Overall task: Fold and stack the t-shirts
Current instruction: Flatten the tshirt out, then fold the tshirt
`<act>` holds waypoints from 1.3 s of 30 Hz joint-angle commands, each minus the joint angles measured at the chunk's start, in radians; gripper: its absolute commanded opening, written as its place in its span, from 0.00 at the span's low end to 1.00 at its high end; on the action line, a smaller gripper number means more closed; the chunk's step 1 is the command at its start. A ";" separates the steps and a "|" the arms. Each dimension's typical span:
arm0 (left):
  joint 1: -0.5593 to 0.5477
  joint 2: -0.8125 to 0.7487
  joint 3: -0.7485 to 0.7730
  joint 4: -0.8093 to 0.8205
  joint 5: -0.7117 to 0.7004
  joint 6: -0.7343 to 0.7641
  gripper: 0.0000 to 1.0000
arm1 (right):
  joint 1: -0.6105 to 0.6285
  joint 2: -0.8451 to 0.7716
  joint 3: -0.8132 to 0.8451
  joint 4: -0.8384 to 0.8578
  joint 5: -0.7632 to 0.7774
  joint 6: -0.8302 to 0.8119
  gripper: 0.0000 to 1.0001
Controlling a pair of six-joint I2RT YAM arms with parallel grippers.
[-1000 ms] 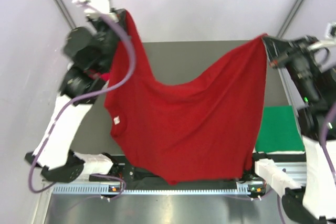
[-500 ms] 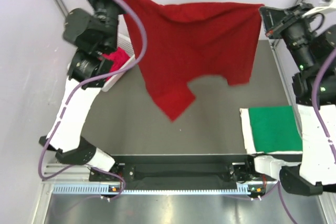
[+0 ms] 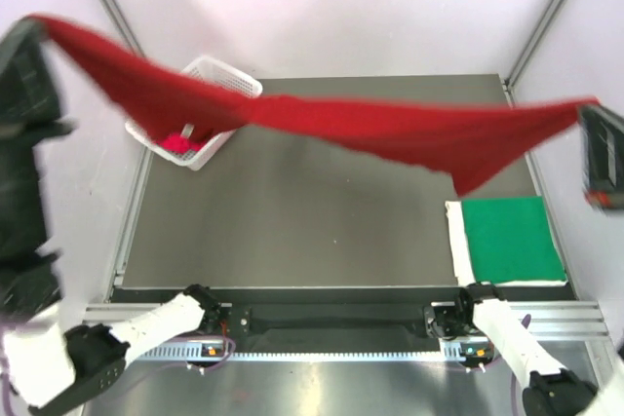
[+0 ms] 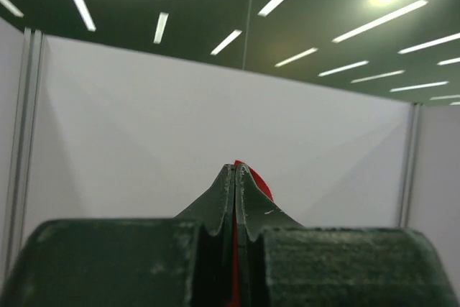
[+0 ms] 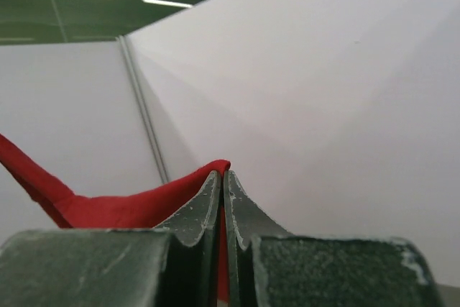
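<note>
A dark red t-shirt (image 3: 390, 129) hangs stretched in a long band high over the table, from upper left to right. My left gripper (image 3: 37, 28), blurred at the left edge, is shut on its left end. My right gripper (image 3: 588, 114) is shut on its right end. The left wrist view shows that gripper (image 4: 236, 167) closed, with a strip of red cloth (image 4: 261, 183) between the fingers. In the right wrist view the other gripper (image 5: 221, 173) pinches red cloth (image 5: 108, 208) that trails off to the left. A folded bright green t-shirt (image 3: 512, 239) lies flat at the table's right front.
A white lattice basket (image 3: 226, 80) stands at the table's back left corner with pinkish red cloth (image 3: 183, 144) inside. The green shirt rests on a white sheet (image 3: 454, 241). The dark table top (image 3: 312, 211) lies below the stretched shirt. Both wrist views face walls and ceiling.
Both arms have swung up and outward. The red t-shirt, which hung down in a wide sheet, is now pulled out into a long narrow band above the table.
</note>
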 commanded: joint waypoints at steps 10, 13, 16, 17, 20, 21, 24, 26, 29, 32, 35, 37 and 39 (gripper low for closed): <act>0.067 0.065 0.133 -0.098 0.266 -0.061 0.00 | -0.007 -0.049 0.045 -0.014 -0.009 0.071 0.00; 0.065 0.140 0.131 -0.103 0.216 -0.002 0.00 | -0.007 -0.007 -0.017 0.020 0.019 0.055 0.00; 0.065 0.233 0.084 -0.092 0.154 0.055 0.00 | -0.007 0.033 -0.193 0.116 0.036 0.045 0.00; 0.065 0.257 0.059 -0.077 0.125 0.066 0.00 | -0.009 0.048 -0.230 0.138 0.056 0.037 0.00; 0.065 0.356 -0.042 -0.026 0.021 0.091 0.00 | -0.007 0.122 -0.373 0.222 0.060 0.008 0.00; 0.067 0.385 -0.073 -0.020 0.007 0.098 0.00 | -0.007 0.142 -0.416 0.257 0.051 -0.001 0.00; 0.071 0.490 -0.151 0.039 -0.050 0.152 0.00 | -0.015 0.227 -0.574 0.404 0.047 -0.017 0.00; 0.105 0.563 -0.200 0.102 -0.056 0.160 0.00 | -0.039 0.324 -0.661 0.500 0.034 -0.015 0.00; 0.185 0.663 -0.315 0.199 0.032 0.088 0.00 | -0.078 0.503 -0.726 0.674 0.019 0.003 0.00; 0.240 0.818 -0.306 0.245 0.089 0.040 0.00 | -0.102 0.736 -0.712 0.852 -0.053 0.052 0.00; 0.271 1.000 -0.231 0.242 0.129 0.035 0.00 | -0.144 1.015 -0.555 0.917 -0.154 0.071 0.00; 0.300 1.115 -0.131 0.225 0.168 0.020 0.00 | -0.153 1.193 -0.440 0.978 -0.215 0.117 0.00; 0.320 1.171 -0.056 0.225 0.195 0.022 0.00 | -0.161 1.283 -0.369 0.991 -0.254 0.143 0.00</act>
